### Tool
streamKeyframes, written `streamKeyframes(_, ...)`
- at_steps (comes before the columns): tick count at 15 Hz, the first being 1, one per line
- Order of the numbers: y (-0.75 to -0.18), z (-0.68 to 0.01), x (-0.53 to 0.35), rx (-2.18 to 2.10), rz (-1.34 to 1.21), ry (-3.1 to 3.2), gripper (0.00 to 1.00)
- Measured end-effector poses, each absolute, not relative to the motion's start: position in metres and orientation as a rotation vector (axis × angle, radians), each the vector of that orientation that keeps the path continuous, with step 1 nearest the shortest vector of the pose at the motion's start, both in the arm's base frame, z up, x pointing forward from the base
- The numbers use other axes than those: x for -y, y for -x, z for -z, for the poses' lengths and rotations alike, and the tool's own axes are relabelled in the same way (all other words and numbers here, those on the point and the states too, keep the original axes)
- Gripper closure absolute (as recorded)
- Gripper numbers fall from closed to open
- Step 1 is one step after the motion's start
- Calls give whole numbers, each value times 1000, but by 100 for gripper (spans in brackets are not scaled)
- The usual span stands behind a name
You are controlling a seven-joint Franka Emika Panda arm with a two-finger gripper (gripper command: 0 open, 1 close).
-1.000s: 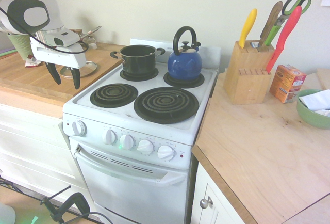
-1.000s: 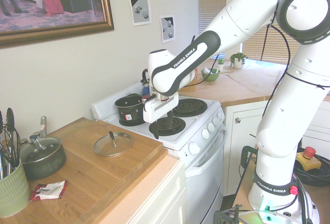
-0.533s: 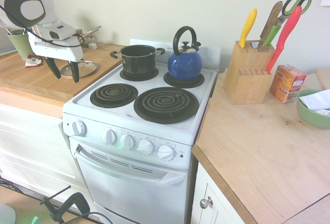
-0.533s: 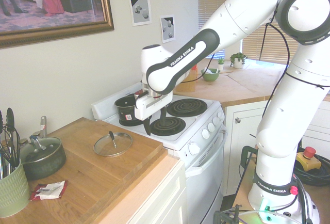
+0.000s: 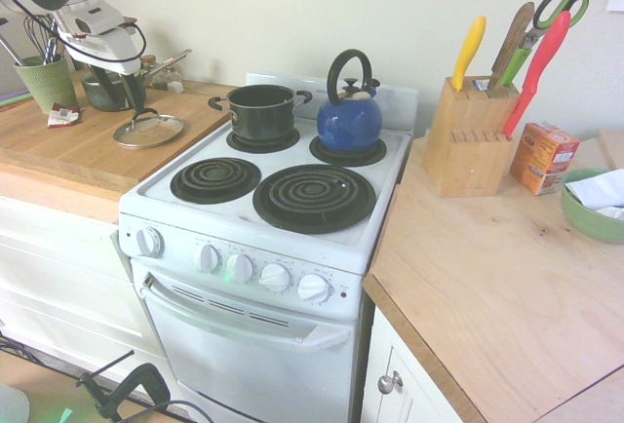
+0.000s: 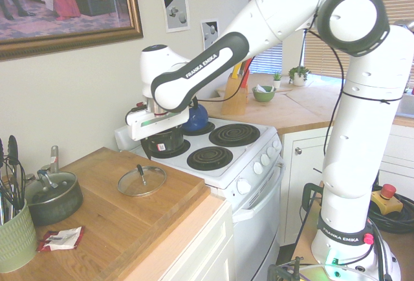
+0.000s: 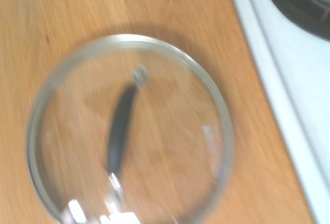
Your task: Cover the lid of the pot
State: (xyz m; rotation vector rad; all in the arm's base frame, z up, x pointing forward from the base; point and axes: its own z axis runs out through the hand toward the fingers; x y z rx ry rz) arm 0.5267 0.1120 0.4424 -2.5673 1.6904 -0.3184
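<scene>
So the gripper (image 5: 130, 92) hangs wide open and empty — lid (image 5: 148, 131) just below, pot (image 5: 260, 111) uncovered, everything left.

wooden counter (image 6: 162, 203), lid (image 6: 141, 180) lying flat on it

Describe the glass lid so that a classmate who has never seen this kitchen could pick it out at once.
Find the white stove; beside it runs a wooden counter. The lid lies flat there, near the stove's edge. It is clear glass with a metal rim and dark handle, unlike the saucepan further along.
</scene>
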Motion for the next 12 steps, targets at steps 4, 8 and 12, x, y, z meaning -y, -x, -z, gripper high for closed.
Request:
streamKeyframes(4,-543,-423,-141,-1889,279,2433,0)
streamKeyframes(8,-546,-406,-154,-2003,308,2377,0)
streamKeyframes(12,-572,-394,-147,-2043,314,2343,0)
